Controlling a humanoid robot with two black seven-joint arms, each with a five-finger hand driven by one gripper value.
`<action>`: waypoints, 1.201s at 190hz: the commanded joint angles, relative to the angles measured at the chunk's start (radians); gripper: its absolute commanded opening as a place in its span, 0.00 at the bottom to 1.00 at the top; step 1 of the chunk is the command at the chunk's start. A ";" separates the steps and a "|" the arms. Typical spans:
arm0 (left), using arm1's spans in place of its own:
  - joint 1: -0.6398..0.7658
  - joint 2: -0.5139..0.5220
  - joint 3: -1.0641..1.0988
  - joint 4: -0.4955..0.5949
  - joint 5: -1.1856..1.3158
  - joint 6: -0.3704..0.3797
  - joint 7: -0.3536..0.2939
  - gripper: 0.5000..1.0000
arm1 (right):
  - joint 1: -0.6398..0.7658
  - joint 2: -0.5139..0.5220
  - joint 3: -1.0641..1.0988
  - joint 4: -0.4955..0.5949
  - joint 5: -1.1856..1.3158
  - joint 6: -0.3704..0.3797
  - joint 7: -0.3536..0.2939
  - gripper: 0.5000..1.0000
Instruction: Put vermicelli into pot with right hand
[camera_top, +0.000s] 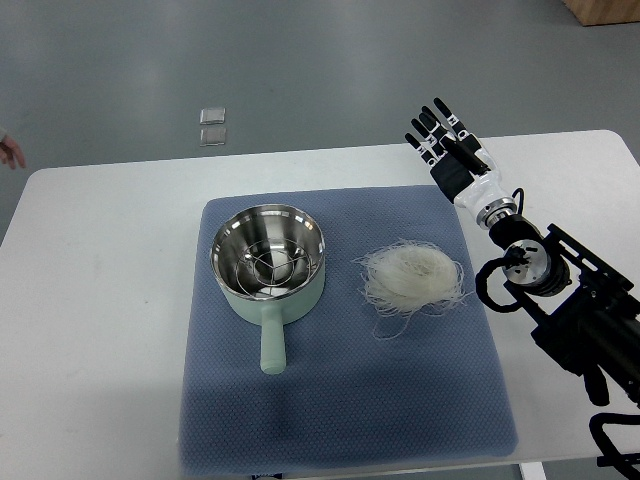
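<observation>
On the right side of the blue mat (340, 400): a loose nest of white vermicelli (412, 277), untouched, stray strands trailing toward the near side. Just left of it, apart and not touching, a pale green pot (268, 275) with a steel steamer rack (265, 262) inside and a handle pointing toward the near edge. Beneath both, a white table (90, 300). Up and to the right of the nest, well clear of it, the right hand (448, 138), fingers spread and extended, holding nothing, over the far edge of the table. No left hand in view. Beyond the table, on the grey floor, two small clear squares (213, 126), and at the picture's left edge a sliver of a person's hand (10, 152).

Likely trouble ahead: a shallow pinch catching only the top strands, leaving most of the nest behind or stringing it across the mat. Also probable: trailing strands snagging on the pot rim and hanging outside. Another risk: a nudge to the pot during the crossing, since nothing steadies it.
</observation>
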 joint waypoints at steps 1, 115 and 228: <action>0.000 0.000 0.002 -0.003 0.001 0.000 0.000 1.00 | 0.002 -0.002 -0.002 0.000 0.000 0.000 0.000 0.86; 0.000 0.000 -0.002 -0.018 0.002 -0.011 -0.002 1.00 | 0.081 -0.021 -0.092 0.006 -0.028 -0.024 -0.017 0.86; -0.006 0.000 0.005 -0.033 0.010 -0.014 -0.002 1.00 | 0.988 -0.509 -1.413 0.402 -0.456 0.135 -0.241 0.86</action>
